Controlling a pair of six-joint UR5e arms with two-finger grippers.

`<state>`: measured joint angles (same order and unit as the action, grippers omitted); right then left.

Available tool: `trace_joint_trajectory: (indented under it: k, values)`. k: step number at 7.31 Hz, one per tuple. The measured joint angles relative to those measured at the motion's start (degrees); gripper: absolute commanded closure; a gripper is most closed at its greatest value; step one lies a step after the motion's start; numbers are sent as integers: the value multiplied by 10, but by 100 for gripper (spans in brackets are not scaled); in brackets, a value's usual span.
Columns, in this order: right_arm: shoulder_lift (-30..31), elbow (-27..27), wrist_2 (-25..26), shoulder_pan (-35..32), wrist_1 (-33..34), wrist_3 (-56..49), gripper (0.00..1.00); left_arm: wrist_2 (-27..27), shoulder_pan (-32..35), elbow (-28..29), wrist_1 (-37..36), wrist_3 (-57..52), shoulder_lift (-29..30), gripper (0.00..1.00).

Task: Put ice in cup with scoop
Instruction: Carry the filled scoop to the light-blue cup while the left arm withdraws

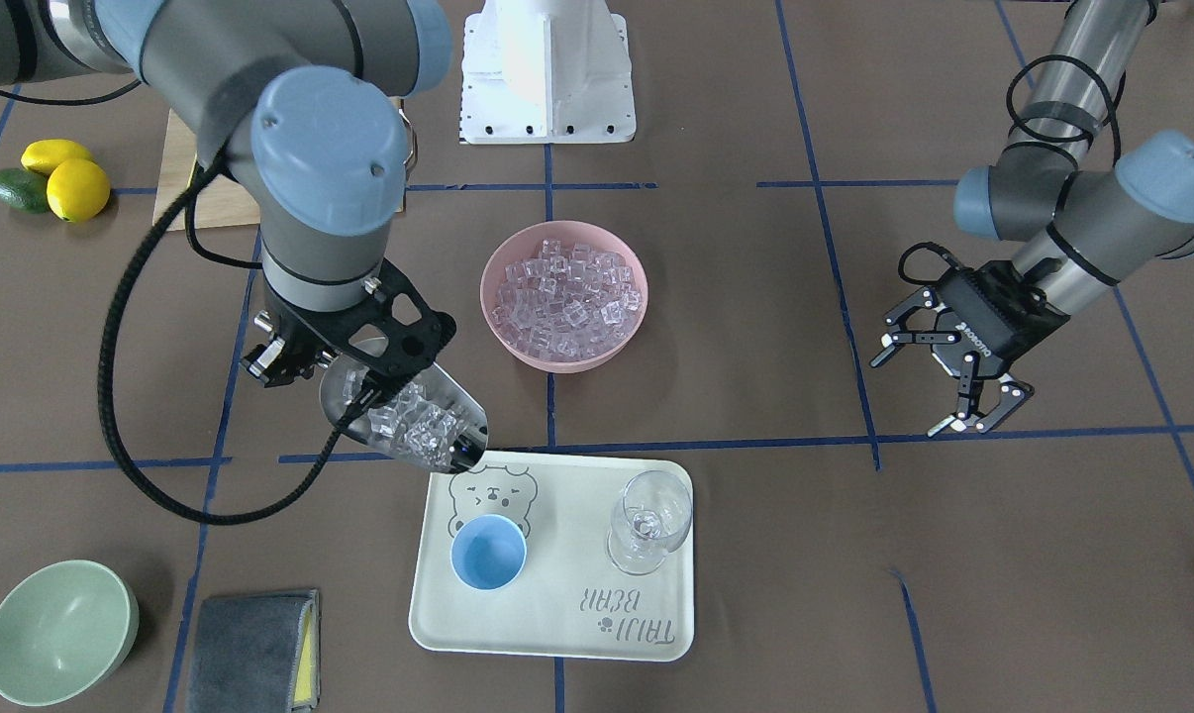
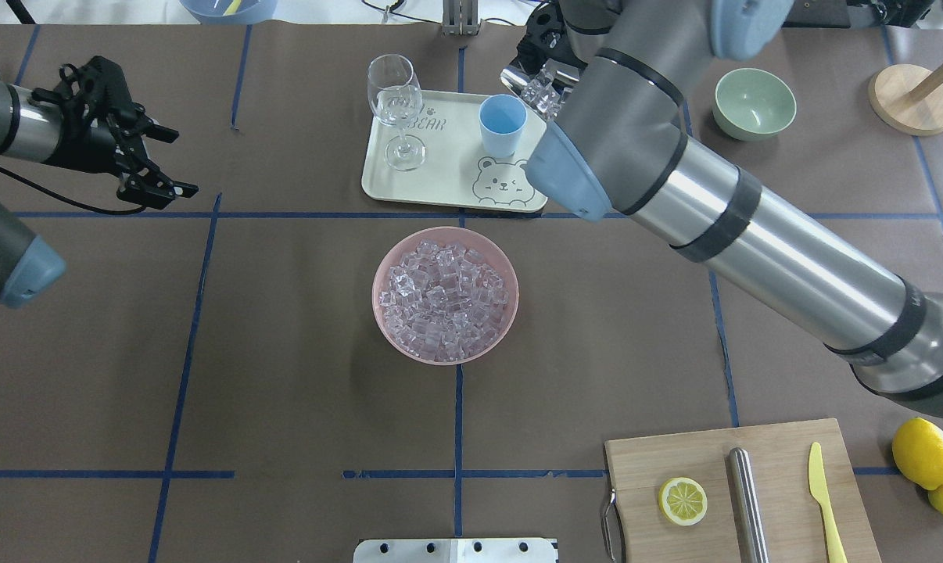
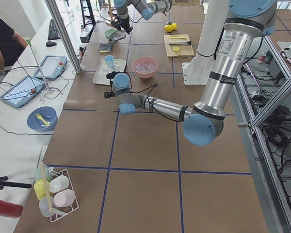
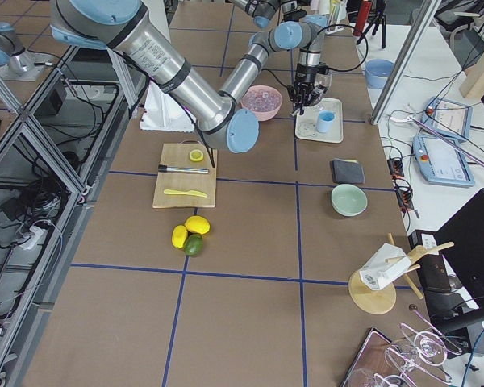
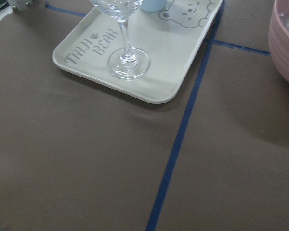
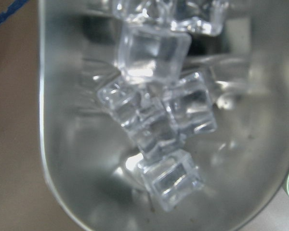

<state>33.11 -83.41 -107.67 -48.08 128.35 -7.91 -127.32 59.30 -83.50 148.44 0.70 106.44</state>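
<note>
Shiny stainless-steel scoop [image 1: 463, 401], holding small clear ice cubes [image 1: 409, 421]: clamped in right gripper [image 1: 354, 361], centre-left, short of small light-blue plastic cup [image 1: 488, 552], lower centre. Left gripper [image 1: 953, 381]: fingers spread, empty. Risk: cubes scattering onto cream tray [image 1: 557, 634] if tipped off-centre over narrow rim.

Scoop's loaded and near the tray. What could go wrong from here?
The scoop looks about as wide as the cup, so its heaped ice could spill onto the tray. It is not yet over the cup; tipping early would miss. The wine glass beside the cup could get bumped.
</note>
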Motion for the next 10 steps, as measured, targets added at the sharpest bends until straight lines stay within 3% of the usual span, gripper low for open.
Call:
trace_joint_trajectory:
  k: [4,7,10]
  values:
    - [-61,142,25,-17,13,-62,100,-1,62,-69,-134,-3,-34,0]
    - [-71,179,-5,-27,20,-70,100,-5,131,-85,-244,-5,-40,0]
    - [-94,220,-9,-23,57,-74,100,-5,165,-141,-354,-5,-67,0]
